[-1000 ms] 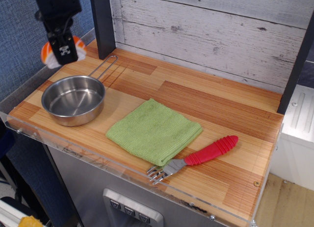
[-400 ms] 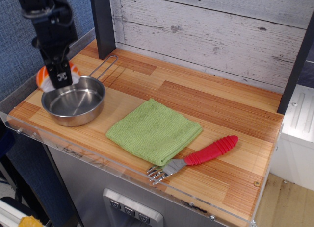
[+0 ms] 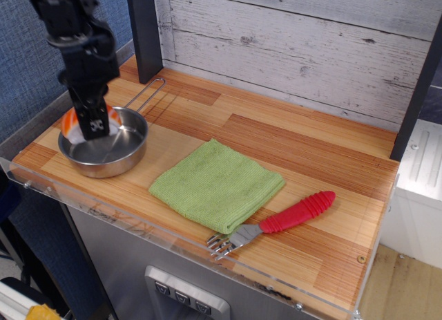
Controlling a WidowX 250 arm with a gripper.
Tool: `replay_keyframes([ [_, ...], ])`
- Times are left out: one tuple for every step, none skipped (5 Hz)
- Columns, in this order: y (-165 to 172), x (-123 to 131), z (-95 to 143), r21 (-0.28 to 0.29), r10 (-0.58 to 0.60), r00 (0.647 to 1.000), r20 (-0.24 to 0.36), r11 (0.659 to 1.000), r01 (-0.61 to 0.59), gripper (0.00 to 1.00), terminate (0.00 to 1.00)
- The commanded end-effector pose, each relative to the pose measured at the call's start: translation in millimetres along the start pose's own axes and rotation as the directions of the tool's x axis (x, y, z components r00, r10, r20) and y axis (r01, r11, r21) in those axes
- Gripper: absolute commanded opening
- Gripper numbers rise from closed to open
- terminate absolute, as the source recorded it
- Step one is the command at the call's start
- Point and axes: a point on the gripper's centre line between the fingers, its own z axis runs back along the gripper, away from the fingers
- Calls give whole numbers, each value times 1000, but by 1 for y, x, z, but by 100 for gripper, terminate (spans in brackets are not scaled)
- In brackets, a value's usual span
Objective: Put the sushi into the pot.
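Note:
The pot is a shallow shiny steel pan at the left of the wooden counter, its wire loop handle pointing back right. My black gripper reaches down from above toward the pot's back part. It is shut on the sushi, whose orange top and white base show on both sides of the fingers. The sushi is at the pot's back-left rim; I cannot tell whether it touches the bottom.
A green cloth lies flat right of the pot. A red-handled fork lies near the front edge. A dark post stands behind the pot. A clear plastic lip runs along the counter's front and left edges.
My gripper has come down and slightly right with the sushi, from high above the pot's left side to the pot's back-left rim.

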Motion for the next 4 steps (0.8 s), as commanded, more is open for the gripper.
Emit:
replay_keyframes([
  [1,9,-19,-31,-35,999,-30,999,34,0,0],
  [2,11,-28,-54,-41,998,-38,998,39,0,0],
  [4,12,-24,-45,-32,999,-37,999,30,100,0],
  [3,12,-22,-38,-20,999,-31,999,19,100,0],
])
